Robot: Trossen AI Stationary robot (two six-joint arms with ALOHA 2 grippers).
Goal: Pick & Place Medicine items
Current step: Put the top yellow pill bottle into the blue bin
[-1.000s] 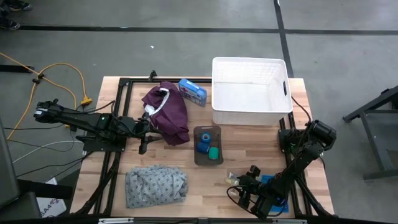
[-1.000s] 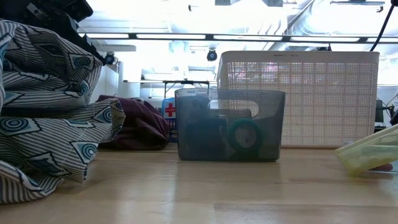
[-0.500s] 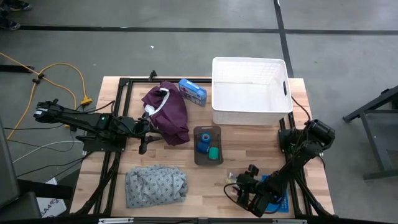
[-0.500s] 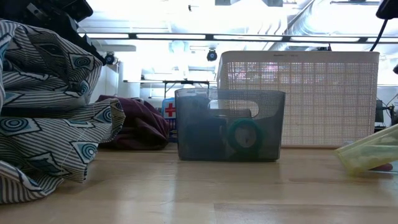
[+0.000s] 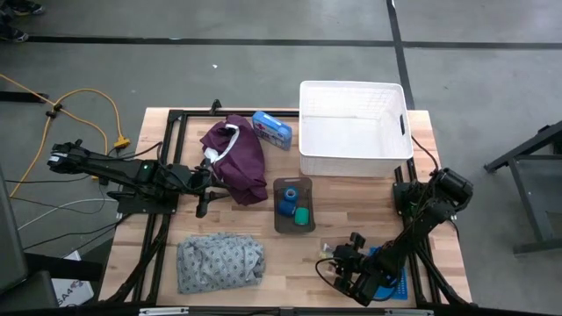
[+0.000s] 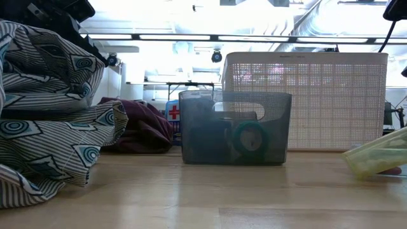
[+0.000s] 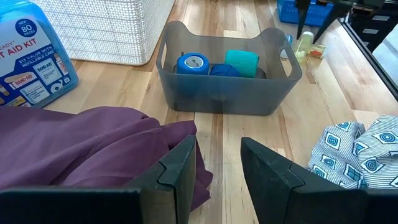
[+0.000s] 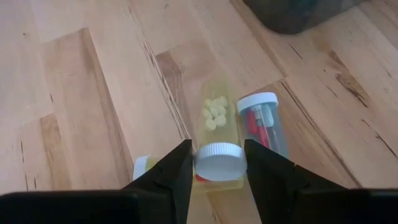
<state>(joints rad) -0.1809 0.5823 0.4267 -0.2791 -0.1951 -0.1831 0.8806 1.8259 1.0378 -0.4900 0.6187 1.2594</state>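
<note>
Wooden table (image 5: 351, 206): right claw (image 8: 216, 163) grips yellow pill bottle (image 8: 216, 134).

Translucent plastic vial (image 8: 216, 134), matt wood table (image 8: 74, 93), patterned cloth (image 6: 44, 108).

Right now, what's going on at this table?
The right gripper is down at the table's near edge, its fingers closed around the white cap of a yellow pill bottle lying on the wood beside a clear vial. The grey bin in the middle holds two blue rolls and a green roll. The left gripper waits over the maroon garment, holding nothing.
</note>
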